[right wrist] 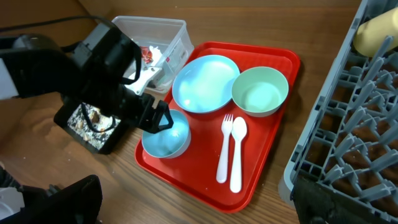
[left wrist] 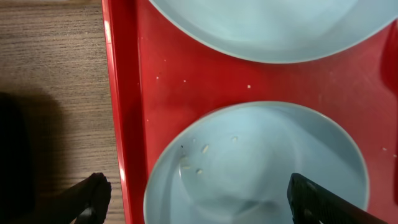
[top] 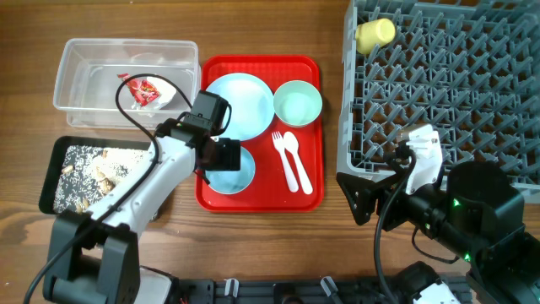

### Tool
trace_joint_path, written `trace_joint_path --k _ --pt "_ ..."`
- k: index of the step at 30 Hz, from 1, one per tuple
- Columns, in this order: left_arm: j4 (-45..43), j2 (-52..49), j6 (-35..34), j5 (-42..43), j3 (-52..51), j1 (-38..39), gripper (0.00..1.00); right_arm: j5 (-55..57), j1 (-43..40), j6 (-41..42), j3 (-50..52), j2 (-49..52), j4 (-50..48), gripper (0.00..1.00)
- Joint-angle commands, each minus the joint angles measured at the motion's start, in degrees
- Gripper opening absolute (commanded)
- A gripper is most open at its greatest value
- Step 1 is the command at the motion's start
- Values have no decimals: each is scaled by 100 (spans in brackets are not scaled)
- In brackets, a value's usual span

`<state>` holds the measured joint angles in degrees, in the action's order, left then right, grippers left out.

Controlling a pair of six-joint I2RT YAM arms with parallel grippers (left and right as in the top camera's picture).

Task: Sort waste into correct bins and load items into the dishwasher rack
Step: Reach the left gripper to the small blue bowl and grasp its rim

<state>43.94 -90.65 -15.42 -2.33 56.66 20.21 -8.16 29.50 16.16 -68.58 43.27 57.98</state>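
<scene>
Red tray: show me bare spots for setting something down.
Free: between the blue bowl and the fork; right of the spoon, up to the red tray's rim. Crowded: the far half, plate beside green bowl, and the left hand over the blue bowl.

plate 1 | bowls 2 | cup 1 | fork 1 | spoon 1 | wrapper 1 | clear tub 1 | black tray 1 | red tray 1 | rack 1
</scene>
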Motion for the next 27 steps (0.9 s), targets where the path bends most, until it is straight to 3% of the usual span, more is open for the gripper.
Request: trace_joint_path --k 1,6,20,27 --pt "-144 -184 -50 -254 -52 24 92 -92 28 -116 7 -15 -9 99" --pt "-260 -280 -50 -247 -52 26 82 -92 28 -116 7 -15 -11 100" --pt "-308 -671 -50 -205 -52 26 74 -90 28 -116 7 -13 -50 100" --pt "-382 -671 -50 -127 -52 26 35 -90 28 -111 7 -11 -57 100"
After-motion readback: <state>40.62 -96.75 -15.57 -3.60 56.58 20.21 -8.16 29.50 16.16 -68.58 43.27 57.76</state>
